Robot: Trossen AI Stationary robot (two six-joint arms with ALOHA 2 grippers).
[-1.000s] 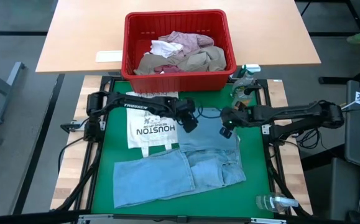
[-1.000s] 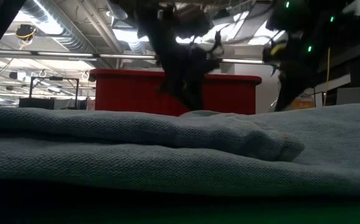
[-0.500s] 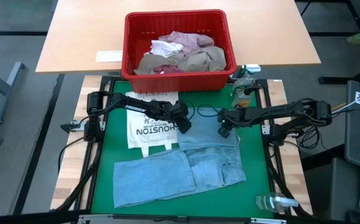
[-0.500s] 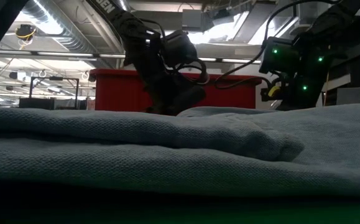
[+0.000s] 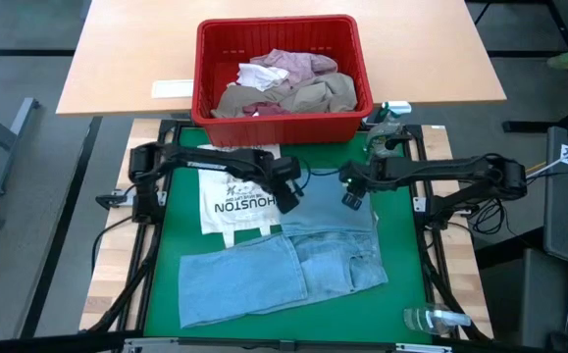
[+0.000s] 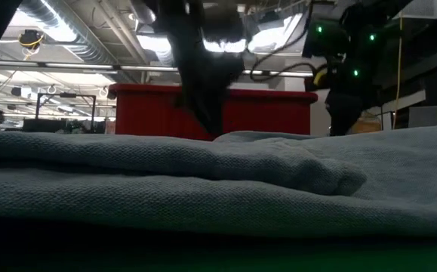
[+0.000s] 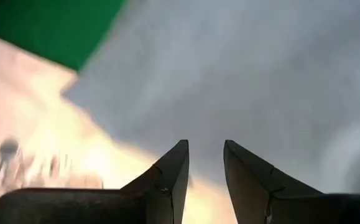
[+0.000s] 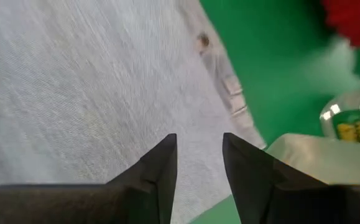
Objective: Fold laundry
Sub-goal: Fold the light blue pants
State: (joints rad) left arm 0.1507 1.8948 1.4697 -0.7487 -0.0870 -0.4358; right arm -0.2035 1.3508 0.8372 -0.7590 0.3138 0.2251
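Light blue jeans point(image 5: 284, 265) lie folded flat on the green mat point(image 5: 166, 294), filling the foreground of the low view point(image 6: 203, 174). My left gripper point(image 5: 287, 200) hovers over the jeans' far left corner, where denim point(image 7: 260, 74) meets a white printed cloth point(image 5: 232, 201). It is open, with nothing between its fingers point(image 7: 204, 144). My right gripper point(image 5: 348, 200) hangs over the jeans' far right part, above the waistband with its button point(image 8: 202, 41). It too is open and holds nothing point(image 8: 199, 137). More laundry lies in the red basket point(image 5: 200, 69).
The red basket stands on the wooden table beyond the mat's far edge point(image 6: 158, 113). A spray bottle point(image 5: 387, 123) stands at the mat's far right corner, another point(image 5: 436, 319) lies at its near right corner. The white cloth lies left of the jeans' far part.
Both grippers dipped toward the jeans' far part and have risen again. My left gripper has shifted a little toward the table's left edge. My right gripper is still over nearly the same spot. The jeans lie as before.
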